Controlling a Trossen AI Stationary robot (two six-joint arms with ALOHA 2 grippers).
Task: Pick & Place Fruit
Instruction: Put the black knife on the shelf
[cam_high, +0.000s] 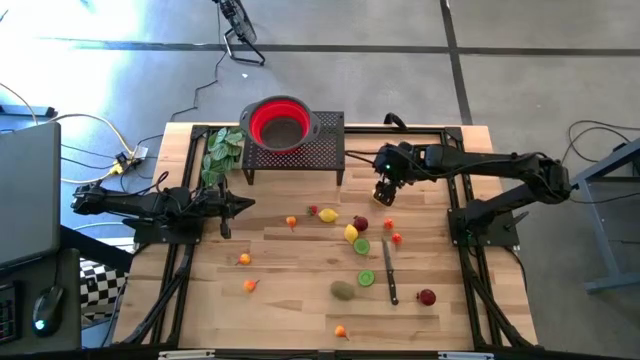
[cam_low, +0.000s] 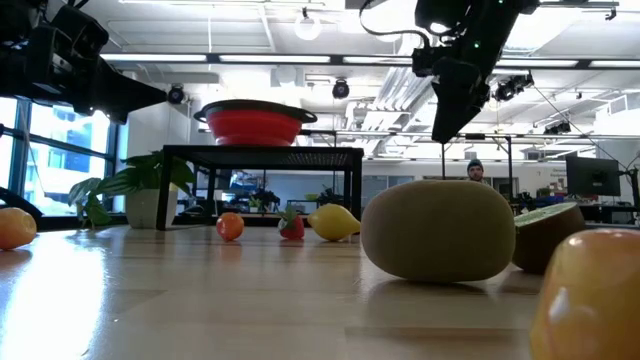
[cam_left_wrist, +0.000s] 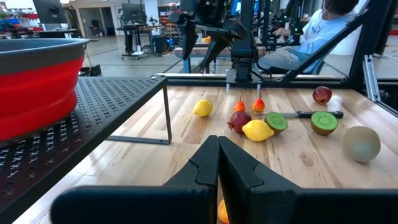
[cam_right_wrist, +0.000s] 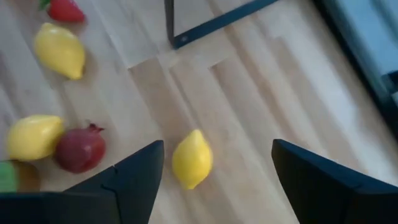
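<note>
Small toy fruits lie scattered on the wooden table: lemons (cam_high: 328, 214) (cam_high: 351, 233), a dark red piece (cam_high: 360, 223), kiwi halves (cam_high: 362, 246), a brown kiwi (cam_high: 343, 290) and orange pieces (cam_high: 245, 259). My right gripper (cam_high: 384, 192) hangs open above the table's far right part, pointing steeply down. In the right wrist view a lemon (cam_right_wrist: 191, 158) shows below the gap between the fingers (cam_right_wrist: 134, 171), apart from both. It lies on the wood. My left gripper (cam_high: 245, 205) is shut and level at the table's left side.
A red colander (cam_high: 278, 123) sits on a black mesh stand (cam_high: 300, 155) at the far edge, with a green leafy bunch (cam_high: 222, 150) to its left. A slim dark knife (cam_high: 390, 280) lies near the kiwi halves. A person sits beyond the table (cam_left_wrist: 323, 25).
</note>
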